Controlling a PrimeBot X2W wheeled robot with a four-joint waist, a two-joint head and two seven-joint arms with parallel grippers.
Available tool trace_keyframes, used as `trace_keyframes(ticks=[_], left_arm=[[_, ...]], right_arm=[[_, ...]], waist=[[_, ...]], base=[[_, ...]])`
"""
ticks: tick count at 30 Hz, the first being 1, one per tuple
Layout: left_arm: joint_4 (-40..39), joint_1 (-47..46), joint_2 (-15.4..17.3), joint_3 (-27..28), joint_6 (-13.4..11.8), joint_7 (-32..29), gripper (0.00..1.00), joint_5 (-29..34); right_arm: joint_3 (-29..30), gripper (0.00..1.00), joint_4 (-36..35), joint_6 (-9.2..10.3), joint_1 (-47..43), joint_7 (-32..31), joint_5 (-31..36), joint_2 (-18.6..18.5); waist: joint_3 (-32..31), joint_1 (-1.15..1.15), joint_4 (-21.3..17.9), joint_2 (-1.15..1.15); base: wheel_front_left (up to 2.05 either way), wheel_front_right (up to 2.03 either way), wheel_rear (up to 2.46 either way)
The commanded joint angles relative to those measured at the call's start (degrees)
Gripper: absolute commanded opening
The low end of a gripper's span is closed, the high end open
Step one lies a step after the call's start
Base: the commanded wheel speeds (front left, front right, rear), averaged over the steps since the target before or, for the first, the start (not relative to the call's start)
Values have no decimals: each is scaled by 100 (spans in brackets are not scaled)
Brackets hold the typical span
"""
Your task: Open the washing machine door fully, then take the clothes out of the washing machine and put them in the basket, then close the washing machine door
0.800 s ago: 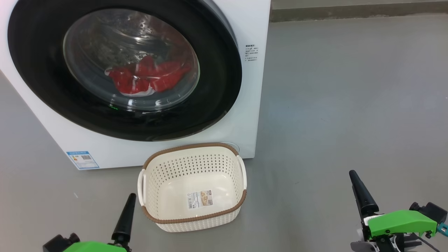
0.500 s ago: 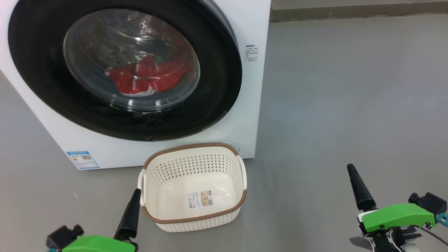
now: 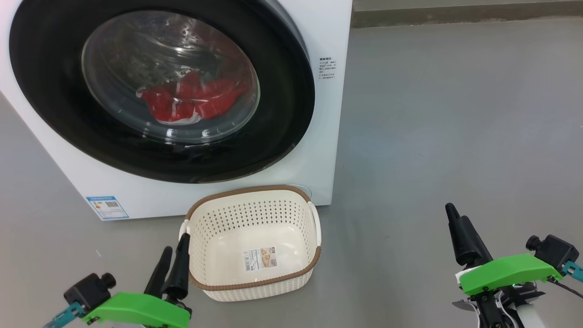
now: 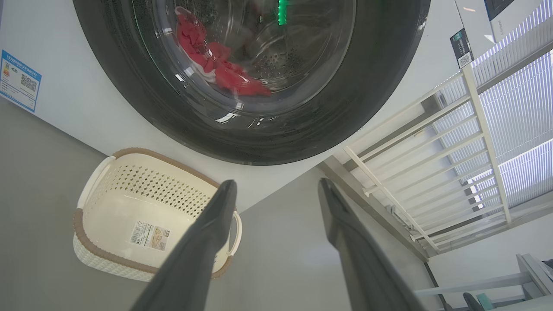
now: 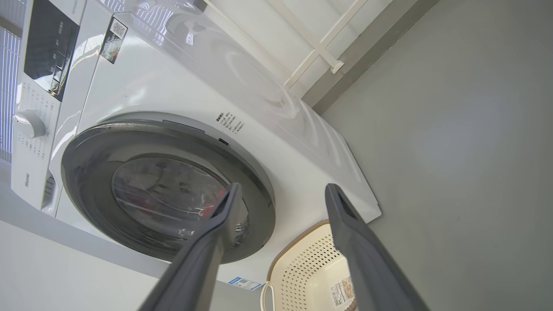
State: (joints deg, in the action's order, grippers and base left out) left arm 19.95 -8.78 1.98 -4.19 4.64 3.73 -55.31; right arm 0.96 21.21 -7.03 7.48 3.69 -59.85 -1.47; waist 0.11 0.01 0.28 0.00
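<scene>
Facing you, the washing machine [image 3: 329, 114] has its door [image 3: 50, 114] shut, the basket [image 3: 248, 188] sits mouth-up just before it, long axis left to right, the clothes [image 3: 191, 102] lie across the drum [image 4: 276, 65] behind the glass [image 3: 214, 132], and your left gripper [image 4: 276, 183] and right gripper [image 5: 281, 186] hover wide, empty.

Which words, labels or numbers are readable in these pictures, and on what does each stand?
"Hisense": on the washing machine, control panel edge.
Blue label, machine's lower front: too small.
Small print beside the washing machine door: blurred.
Sticker in the basket: too small.
</scene>
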Motion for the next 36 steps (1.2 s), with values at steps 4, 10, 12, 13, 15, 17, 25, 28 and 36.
trace_keyframes(ticks=[4, 10, 12, 13, 15, 17, 25, 28, 36], left_arm=[[-188, -365, 83, 44, -57, 145, 100, 552], [-149, -443, 76, 28, -66, 245, 100, 983], [-128, -457, 75, 14, -76, 262, 100, 1067], [-114, -473, 74, 1, -83, 279, 100, 1144], [-79, -507, 71, -18, -100, 313, 100, 1289], [-56, -545, 70, -33, -111, 346, 100, 1430], [-117, -662, 67, -64, -129, 481, 100, 1976], [-109, -698, 67, -63, -142, 531, 100, 2162], [-62, -809, 69, -113, -161, 666, 100, 2679]], right_arm=[[-109, 100, -91, -25, 373, 149, 415, -63], [-101, 100, -45, -27, 477, 249, 900, -71], [-92, 100, -39, -27, 495, 266, 1005, -72], [-91, 100, -36, -28, 511, 283, 1088, -74], [-90, 100, -25, -28, 540, 317, 1240, -76], [-101, 100, -17, -29, 571, 350, 1375, -79], [-172, 100, 5, -32, 691, 485, 1867, -90], [-211, 100, 14, -33, 733, 536, 2037, -94], [-267, 100, 16, -36, 846, 670, 2490, -104]], waist=[[3, -1, -1, 0], [2, -1, -6, 0], [1, -1, -6, 0], [-1, -1, -6, 0], [-4, -1, -8, 0], [-6, -1, -8, 0], [-10, -1, 5, 0], [-10, -1, 15, 0], [-8, -1, 45, 0]], base=[[0, 0, 0], [0, 0, 0], [0, 0, 0], [0, 0, 0], [0, 0, 0], [0, 0, 0], [0, 0, 0], [0, 0, 0], [0, 0, 0]])
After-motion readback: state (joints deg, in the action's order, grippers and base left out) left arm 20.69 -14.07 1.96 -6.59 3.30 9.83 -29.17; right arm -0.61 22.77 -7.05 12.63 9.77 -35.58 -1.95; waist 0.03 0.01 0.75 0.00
